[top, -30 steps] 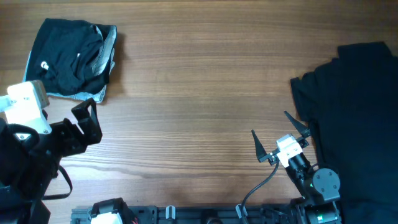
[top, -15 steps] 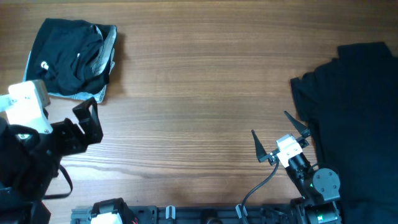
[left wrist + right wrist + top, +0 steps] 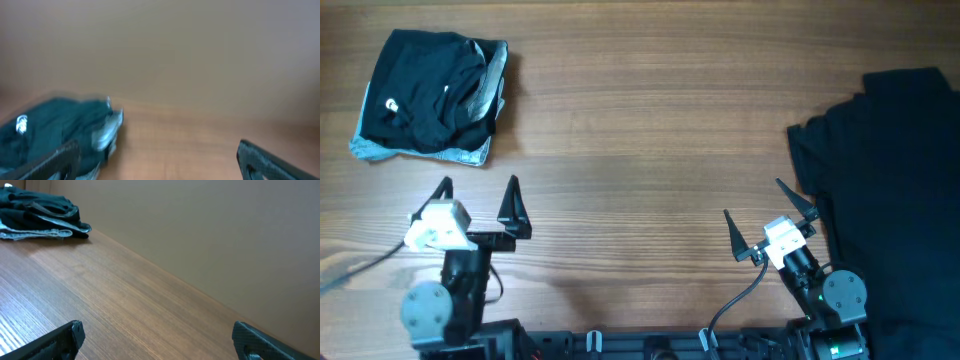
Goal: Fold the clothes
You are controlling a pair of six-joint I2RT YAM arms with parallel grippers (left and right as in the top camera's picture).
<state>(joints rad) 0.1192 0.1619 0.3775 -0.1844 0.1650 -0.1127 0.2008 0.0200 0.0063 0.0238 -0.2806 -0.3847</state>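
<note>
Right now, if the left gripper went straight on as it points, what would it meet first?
Probably the wall behind the table: the open left gripper points almost level, past the folded dark clothes. The left wrist view shows them left of centre, so it should pass over bare table.

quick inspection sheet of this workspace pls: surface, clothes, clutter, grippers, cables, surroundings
Surface: wooden table, bare across the middle.
Job's things: pile of clothes at the far left; dark garment lying rumpled on the right, running out of the overhead view.
Clutter: nothing seen.
Grippers: left gripper open, empty; right gripper open, empty, beside the dark garment.
Cables: black cable loops from the right arm to the near edge.
Surroundings: plain wall behind the table.
</note>
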